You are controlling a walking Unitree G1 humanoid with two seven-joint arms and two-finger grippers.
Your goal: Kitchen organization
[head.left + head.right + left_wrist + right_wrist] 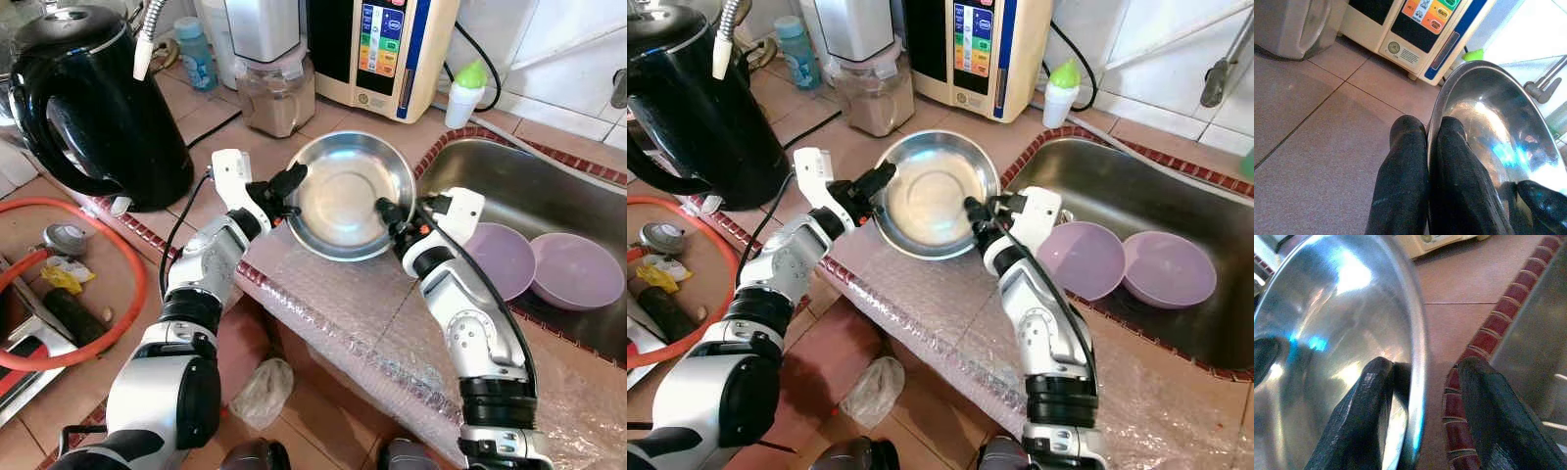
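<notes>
Both end effectors meet at a steel bowl (pixel 348 196) held tilted above the tiled table (pixel 225 132), just left of the sink (pixel 549 196). Left end effector (pixel 291 182) is pinched shut on the bowl's left rim, 1 finger inside and 1 outside, as the left wrist view shows plainly. Right end effector (pixel 390 213) straddles the opposite rim with its jaws apart: 1 finger (pixel 1359 416) lies against the inner wall while the other stands clear of the metal over the red brick edging, so it reads as parted and not gripping. Holding the rim at 2 opposite points appears meant to steady a shallow, slippery dish whose thin lip gives little purchase from 1 side alone. Both silver arms reach forward and bend inward at the elbow, wrists angled toward each other so the fingers point at the bowl from left and right. Within the sink, 2 purple bowls (pixel 539 264) rest side by side to the right. Beyond the bowl stand a black kettle (pixel 93 108) at far left, a blender jar (pixel 277 93) and a cream-coloured water appliance (pixel 387 49), with a small green-capped bottle (pixel 463 93) near the sink's far corner.
</notes>
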